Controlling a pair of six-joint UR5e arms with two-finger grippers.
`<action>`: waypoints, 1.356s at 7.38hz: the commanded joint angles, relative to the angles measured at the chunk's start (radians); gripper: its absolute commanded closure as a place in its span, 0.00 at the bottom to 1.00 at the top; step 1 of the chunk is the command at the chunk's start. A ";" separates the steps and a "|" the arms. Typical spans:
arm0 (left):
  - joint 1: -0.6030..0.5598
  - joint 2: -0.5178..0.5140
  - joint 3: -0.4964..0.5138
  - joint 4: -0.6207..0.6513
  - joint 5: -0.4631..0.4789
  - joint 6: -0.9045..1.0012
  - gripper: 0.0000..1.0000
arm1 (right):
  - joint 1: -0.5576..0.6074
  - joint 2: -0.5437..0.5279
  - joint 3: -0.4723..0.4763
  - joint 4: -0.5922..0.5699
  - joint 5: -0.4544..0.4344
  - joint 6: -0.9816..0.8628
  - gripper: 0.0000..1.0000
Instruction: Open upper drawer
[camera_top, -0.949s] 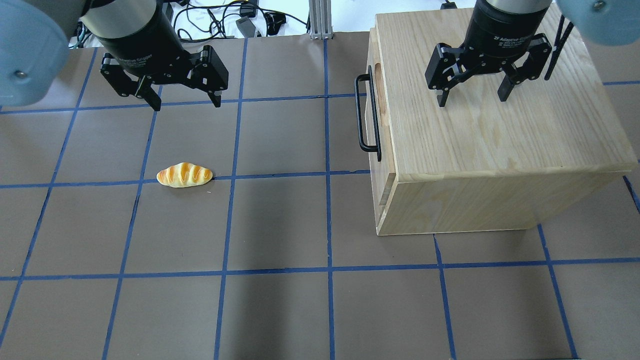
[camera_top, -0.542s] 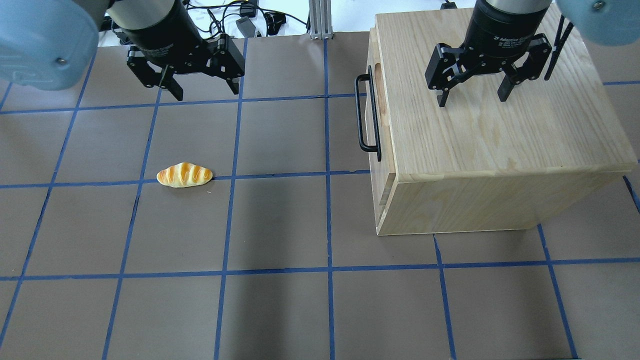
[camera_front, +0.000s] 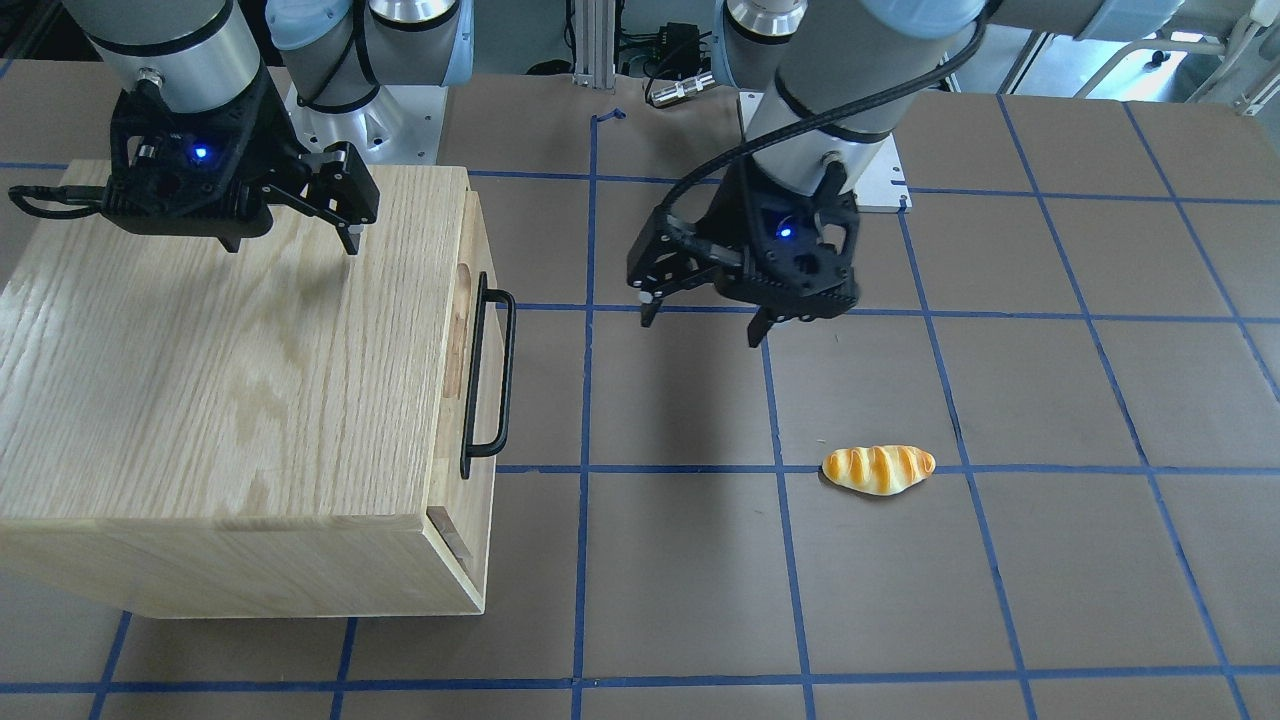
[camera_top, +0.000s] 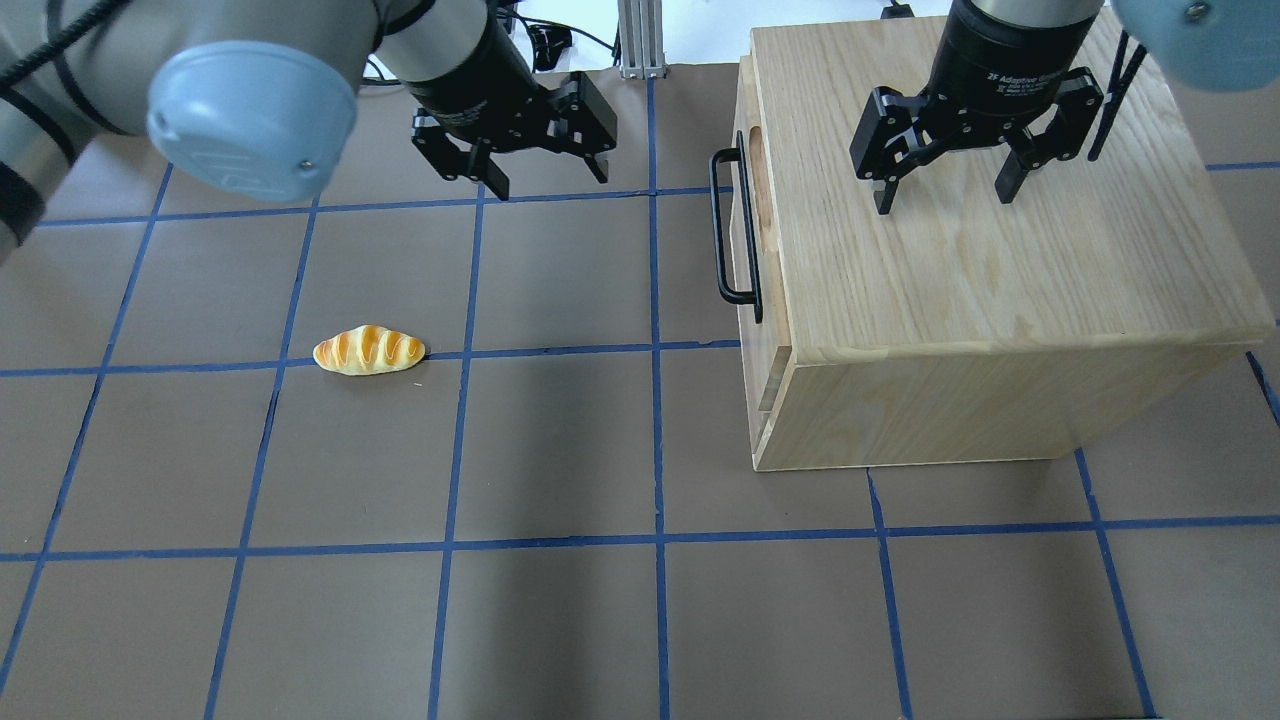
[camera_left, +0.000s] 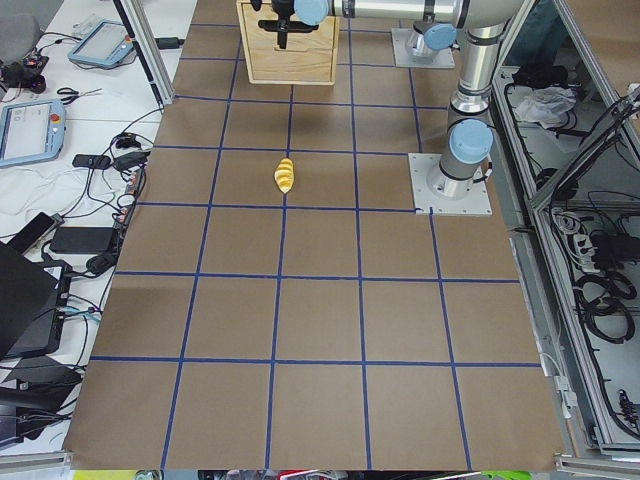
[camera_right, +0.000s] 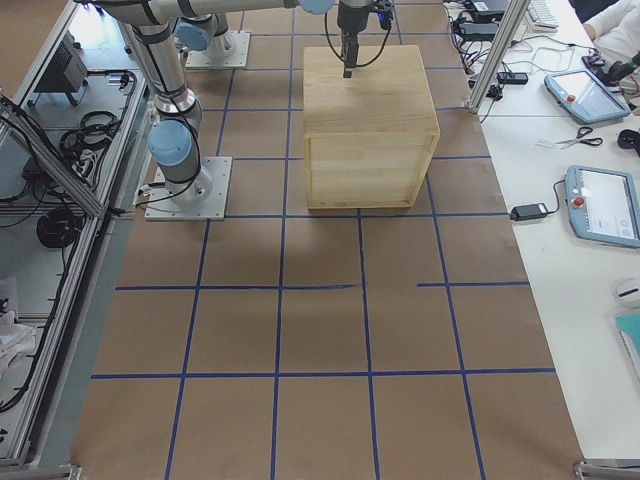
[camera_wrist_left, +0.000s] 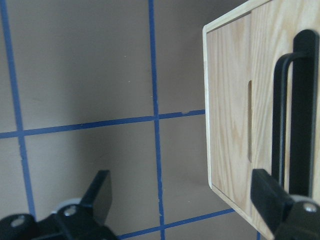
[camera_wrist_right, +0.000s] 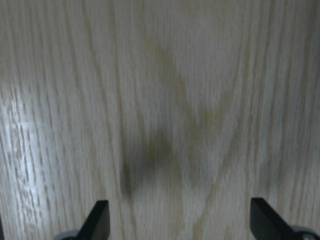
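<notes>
The oak cabinet (camera_top: 1000, 260) stands on the table's right half in the overhead view. Its upper drawer (camera_top: 745, 110) faces left, its front close against the cabinet body. It has a long black bar handle (camera_top: 735, 225) and a curved notch in its top edge. My left gripper (camera_top: 551, 181) is open and empty, hovering left of the handle and apart from it. The left wrist view shows the handle (camera_wrist_left: 300, 110) and drawer front (camera_wrist_left: 230, 100) beside the open gripper (camera_wrist_left: 183, 200). My right gripper (camera_top: 945, 198) is open above the cabinet top, also seen in the right wrist view (camera_wrist_right: 182, 222).
A toy bread roll (camera_top: 369, 350) lies on the brown mat left of centre, well away from the cabinet. Blue tape lines grid the mat. Cables and a metal post (camera_top: 640, 40) sit at the far edge.
My left gripper has moved right from the table's far left toward the drawer handle, still open. The right gripper, cabinet and bread roll have not moved.
</notes>
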 joint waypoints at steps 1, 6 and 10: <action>-0.041 -0.061 -0.022 0.123 -0.118 -0.127 0.00 | 0.000 0.000 -0.001 0.000 0.000 0.000 0.00; -0.084 -0.129 -0.037 0.155 -0.117 -0.163 0.00 | 0.000 0.000 -0.001 0.000 0.000 0.000 0.00; -0.078 -0.120 -0.069 0.152 -0.100 -0.102 0.00 | 0.000 0.000 -0.001 0.000 0.000 0.000 0.00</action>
